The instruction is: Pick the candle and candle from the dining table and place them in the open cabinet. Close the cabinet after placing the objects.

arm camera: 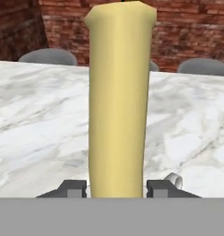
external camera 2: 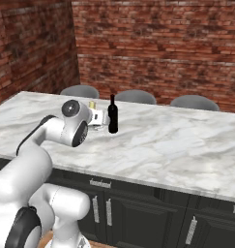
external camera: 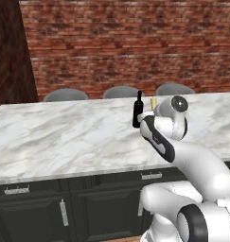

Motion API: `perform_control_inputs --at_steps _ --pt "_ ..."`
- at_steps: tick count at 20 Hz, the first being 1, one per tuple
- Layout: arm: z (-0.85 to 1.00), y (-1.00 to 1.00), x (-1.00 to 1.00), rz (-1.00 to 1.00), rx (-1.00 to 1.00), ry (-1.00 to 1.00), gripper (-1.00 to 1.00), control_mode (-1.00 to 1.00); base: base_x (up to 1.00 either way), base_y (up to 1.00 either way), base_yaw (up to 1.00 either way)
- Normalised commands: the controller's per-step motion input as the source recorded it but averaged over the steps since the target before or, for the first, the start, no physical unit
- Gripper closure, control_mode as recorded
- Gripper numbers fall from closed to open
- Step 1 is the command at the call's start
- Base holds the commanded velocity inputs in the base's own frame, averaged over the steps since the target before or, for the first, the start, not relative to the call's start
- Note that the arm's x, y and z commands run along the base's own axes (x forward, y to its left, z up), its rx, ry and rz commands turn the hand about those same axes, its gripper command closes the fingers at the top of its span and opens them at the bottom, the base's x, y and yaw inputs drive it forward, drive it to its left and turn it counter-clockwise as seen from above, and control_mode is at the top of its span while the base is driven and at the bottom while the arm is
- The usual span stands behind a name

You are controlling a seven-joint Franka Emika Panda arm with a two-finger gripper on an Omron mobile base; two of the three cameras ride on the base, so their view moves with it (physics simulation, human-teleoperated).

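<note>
The tall pale-yellow candle (arm camera: 118,101) stands upright between the two dark fingertips (arm camera: 73,188), which sit tight against its lower sides, one on each flank. The jaws are closed on it, pinching the stick near its bottom, with almost no gap left beyond the candle's own width. In the hand view a small silvery curved piece (arm camera: 174,179) shows just beside the candle's foot, to the right of the right fingertip; I cannot tell what it belongs to.

From the left base view the candle (external camera: 154,103) peeks out as a small yellow tip just right of the black bottle (external camera: 137,110), partly hidden behind the arm's wrist. From the right base view the same yellow tip (external camera 2: 92,104) rises just left of the bottle (external camera 2: 112,115), with the white hand (external camera 2: 96,117) around it. The bottle stands upright on the table (external camera: 64,137), near the candle but apart from it.

The table's marble top runs wide to both sides of the bottle. Its black fronts with silver handles (external camera: 64,212) face the robot. Beyond the bottle, at the table's far edge, three grey chair backs (external camera: 66,95) stand in a row before a red brick wall (external camera: 126,42).
</note>
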Motion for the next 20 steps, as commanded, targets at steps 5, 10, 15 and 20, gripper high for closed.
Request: perform_control_inputs --at_steps 5,10,15,20 --pt "-0.16 0.00 -0.38 0.07 -0.09 -0.18 1.00 -1.00 0.00 0.00 0.00" --pt "-0.35 0.00 -0.23 0.05 -0.12 -0.18 1.00 -1.00 0.00 0.00 0.00" --pt "-0.29 0.00 -0.05 0.01 -0.08 -0.11 1.00 -1.00 0.00 0.00 0.00" --pt "-0.16 0.00 0.00 0.00 -0.03 -0.02 1.00 -1.00 0.00 0.00 0.00"
